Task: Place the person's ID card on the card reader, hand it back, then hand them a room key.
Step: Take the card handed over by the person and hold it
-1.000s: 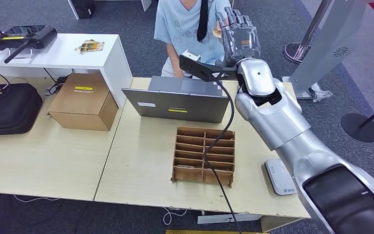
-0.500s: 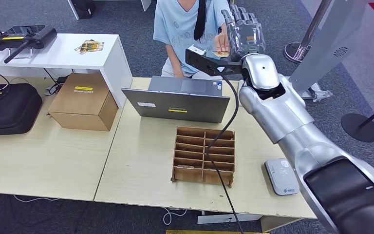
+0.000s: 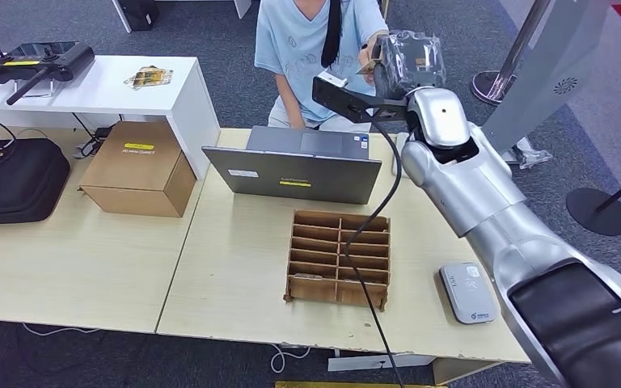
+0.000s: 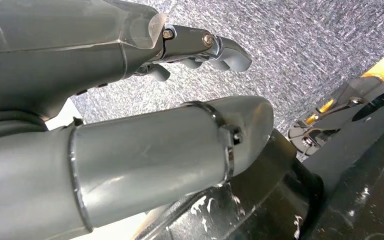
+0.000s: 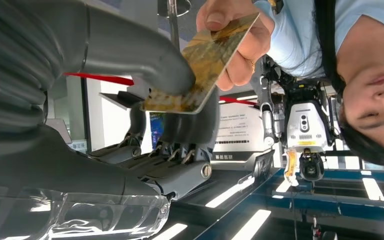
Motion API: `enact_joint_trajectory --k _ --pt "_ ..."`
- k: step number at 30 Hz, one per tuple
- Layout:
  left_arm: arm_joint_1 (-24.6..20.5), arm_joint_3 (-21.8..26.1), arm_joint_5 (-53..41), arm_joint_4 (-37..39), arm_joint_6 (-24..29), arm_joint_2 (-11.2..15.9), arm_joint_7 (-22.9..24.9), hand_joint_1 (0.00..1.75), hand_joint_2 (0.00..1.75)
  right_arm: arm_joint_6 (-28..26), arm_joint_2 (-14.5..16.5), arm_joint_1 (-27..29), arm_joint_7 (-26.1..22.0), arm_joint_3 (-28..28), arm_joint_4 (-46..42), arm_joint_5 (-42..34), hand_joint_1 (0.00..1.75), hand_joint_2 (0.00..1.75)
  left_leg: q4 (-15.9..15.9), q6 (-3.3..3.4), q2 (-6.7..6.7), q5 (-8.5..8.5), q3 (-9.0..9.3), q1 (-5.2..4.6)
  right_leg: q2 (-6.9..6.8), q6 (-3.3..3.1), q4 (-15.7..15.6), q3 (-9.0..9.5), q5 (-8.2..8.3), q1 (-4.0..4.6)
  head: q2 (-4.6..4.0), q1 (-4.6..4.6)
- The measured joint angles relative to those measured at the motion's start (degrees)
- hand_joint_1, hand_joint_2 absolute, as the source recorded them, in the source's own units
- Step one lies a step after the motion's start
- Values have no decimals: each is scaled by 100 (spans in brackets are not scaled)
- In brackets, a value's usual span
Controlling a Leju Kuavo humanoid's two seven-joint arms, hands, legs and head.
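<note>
Right robot hand (image 3: 408,61) is raised high over the far edge of the tabletop (image 3: 234,267), reaching toward the person (image 3: 311,40) in a light blue shirt sitting behind the laptop (image 3: 295,174). In the right wrist view the gold ID card (image 5: 207,65) sits between the robot's thick grey thumb and its dark fingers (image 5: 180,125), thumb pressed on the card face, fingers behind it, so the right robot hand is clamped on the card. Person's hand (image 5: 237,47) also pinches the card's other end at the same time, so both hold it. Card is up in the air, well apart from the card reader (image 3: 467,293), which lies flat on the tabletop nr the robot's side, right of the brown cardboard divider tray (image 3: 340,259).

Left robot hand (image 4: 200,50) hangs down over grey carpet, fingers curled a bit w/ nothing seen in them; can't tell if fully apart or together.

Rest: closed cardboard box (image 3: 139,166) on tabletop left of laptop, black case (image 3: 12,178) further left, white side table (image 3: 97,89) w/ a black controller (image 3: 36,61) and a small packet (image 3: 149,77)
</note>
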Motion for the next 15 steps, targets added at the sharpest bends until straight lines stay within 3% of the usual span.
enact_joint_trajectory --k 10,15 --pt "3 -47 21 0 0 31 -74 0 0 -108 -172 187 -55 6 -637 -210 175 175 0 0 0 0 0 0 1 0 -1 -2 0 0 0 0" --pt "27 -47 52 0 -8 32 -66 0 0 -446 -298 535 -201 -44 -1238 -431 175 175 0 0 0 -1 0 1 0 0 -2 -2 0 0 0 0"
